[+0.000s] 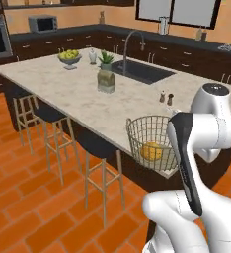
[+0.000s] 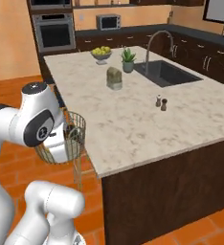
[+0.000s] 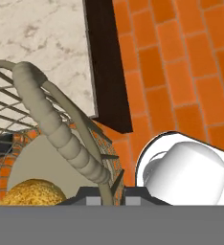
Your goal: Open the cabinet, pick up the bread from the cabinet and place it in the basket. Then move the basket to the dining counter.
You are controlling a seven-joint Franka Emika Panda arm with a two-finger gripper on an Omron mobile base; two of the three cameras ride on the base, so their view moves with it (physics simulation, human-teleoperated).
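My gripper [image 3: 106, 200] is clamped on the handle of the basket [image 1: 148, 141], bread [image 3: 33, 192] inside. The basket hangs at the corner of the counter [image 1: 68, 86], partly over floor. Risk: released here, it may tip off the edge and spill.

A: The basket [image 1: 149, 142] looks like thin pale-gold wire mesh, faintly shiny; its handle [image 3: 61, 129] is matt, ribbed, greyish-tan.

B: The bread [image 1: 152, 151] has a rough, grainy golden crust; the dining counter [image 2: 133, 119] is smooth beige marble over dark wood; the floor [image 1: 33, 207] is matt orange brick.
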